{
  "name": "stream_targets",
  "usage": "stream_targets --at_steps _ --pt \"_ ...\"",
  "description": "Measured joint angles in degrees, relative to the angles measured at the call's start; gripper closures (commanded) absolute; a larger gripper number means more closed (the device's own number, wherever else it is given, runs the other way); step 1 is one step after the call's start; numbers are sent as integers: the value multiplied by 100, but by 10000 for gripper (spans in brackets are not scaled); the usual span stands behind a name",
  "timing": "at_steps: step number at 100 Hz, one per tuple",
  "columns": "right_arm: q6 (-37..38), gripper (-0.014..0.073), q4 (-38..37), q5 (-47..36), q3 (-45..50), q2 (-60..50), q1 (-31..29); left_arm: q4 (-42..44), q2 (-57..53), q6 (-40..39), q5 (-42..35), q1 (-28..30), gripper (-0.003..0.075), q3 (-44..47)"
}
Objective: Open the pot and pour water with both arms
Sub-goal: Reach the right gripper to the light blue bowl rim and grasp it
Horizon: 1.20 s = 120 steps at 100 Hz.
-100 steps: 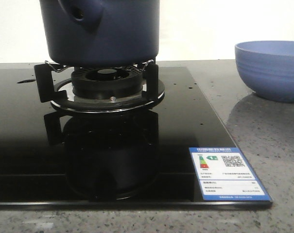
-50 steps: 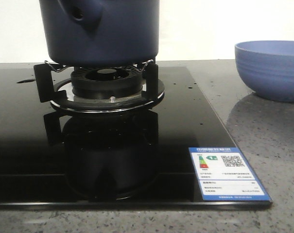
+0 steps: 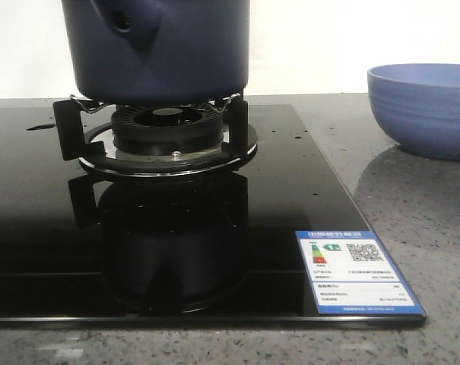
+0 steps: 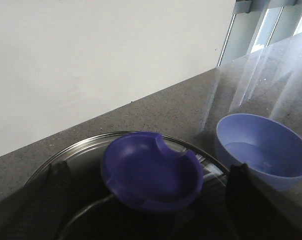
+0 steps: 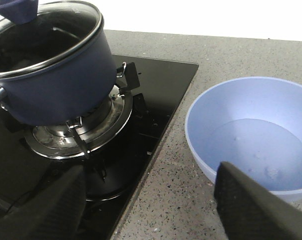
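A dark navy-blue pot (image 3: 157, 49) is sitting on the black metal supports of a gas burner (image 3: 167, 141), set into a glossy black glass cooktop (image 3: 47, 228). In the front view the pot is filling the upper left, with its tapered hollow handle stub (image 3: 127, 19) pointing toward the camera. The cooktop is lying on a speckled grey tabletop (image 3: 420, 220). A blue and white energy label (image 3: 356, 272) is sticking to the cooktop's near right corner.

A glass lid (image 5: 46, 37) with a metal rim is covering the pot, and a dark blue knob (image 4: 151, 171) is sitting on top of the lid.

To the right of the cooktop, a light-blue ribbed bowl (image 3: 421, 110) is standing on the tabletop, well apart from the pot.

The left hand (image 4: 148, 200) is hovering just above the lid, its two dark fingers (image 4: 58, 187) standing wide apart on either side of the knob. Whether they are touching the lid cannot be told.

The right hand (image 5: 151, 205) is hanging over the tabletop between the cooktop edge and the bowl, its fingers (image 5: 240, 200) also spread wide and holding nothing. One fingertip is showing in front of the bowl's near rim; the other is over the cooktop's edge.
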Motion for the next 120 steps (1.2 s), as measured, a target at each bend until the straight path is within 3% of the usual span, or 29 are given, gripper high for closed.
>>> stream_targets --at_steps 27,64,95,120 --pt "0 104 0 11 0 0 0 -34 318 541 46 0 138 -13" --pt "0 104 0 11 0 0 0 -701 596 1201 151 0 138 -28" --pt "0 104 0 11 0 0 0 -801 903 1335 322 0 140 -307" --pt "0 104 0 11 0 0 0 -801 914 1335 370 0 241 -317"
